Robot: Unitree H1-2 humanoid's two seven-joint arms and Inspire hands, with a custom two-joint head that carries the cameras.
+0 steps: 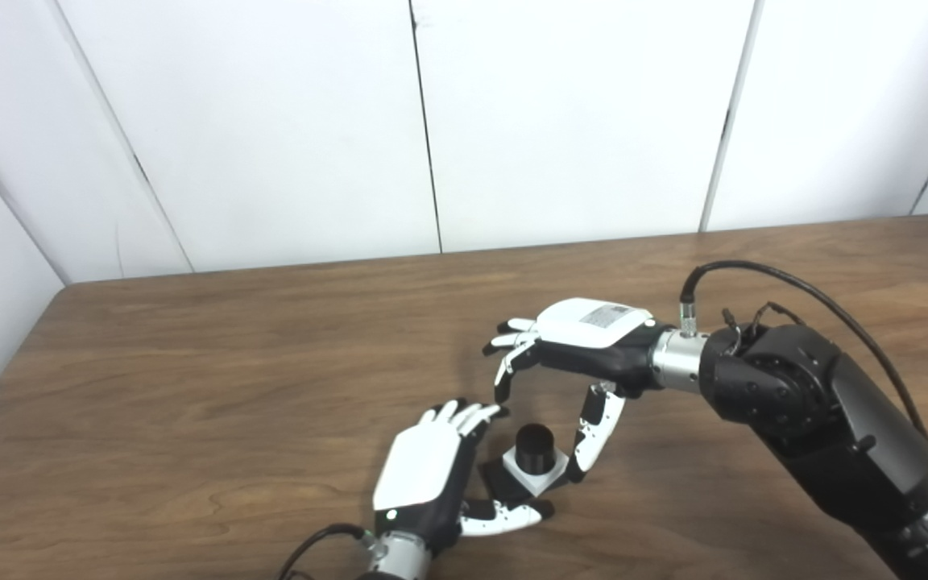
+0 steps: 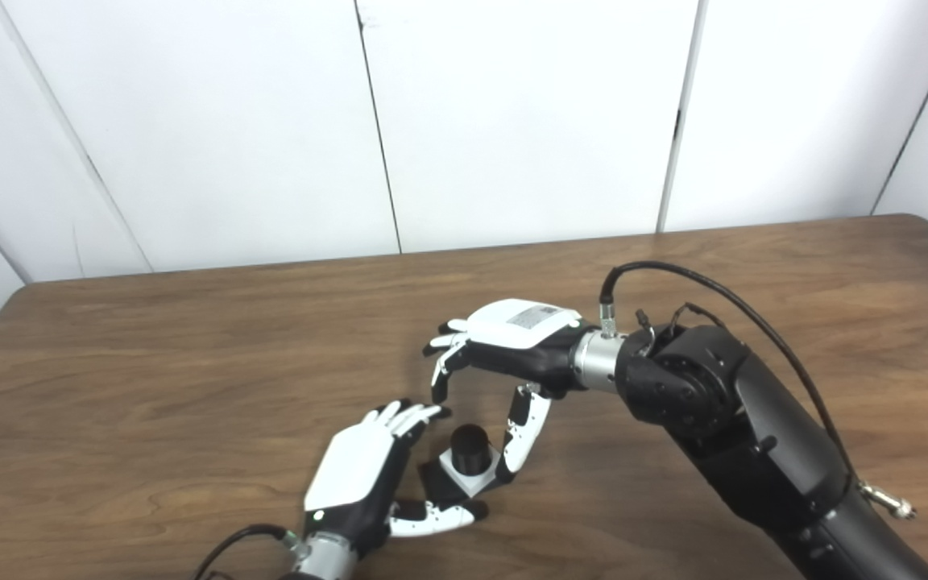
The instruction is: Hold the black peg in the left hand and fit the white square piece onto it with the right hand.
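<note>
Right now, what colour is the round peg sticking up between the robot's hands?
Black. The round peg stands in a white square piece, clearest in the left eye view.

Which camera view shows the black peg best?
The left eye view: the black peg appears slightly larger there, standing in the white square piece. The right eye view shows the same peg equally unobstructed, only a little smaller.

One black peg (image 1: 534, 449); one white square piece (image 1: 540, 477); two hands.
</note>
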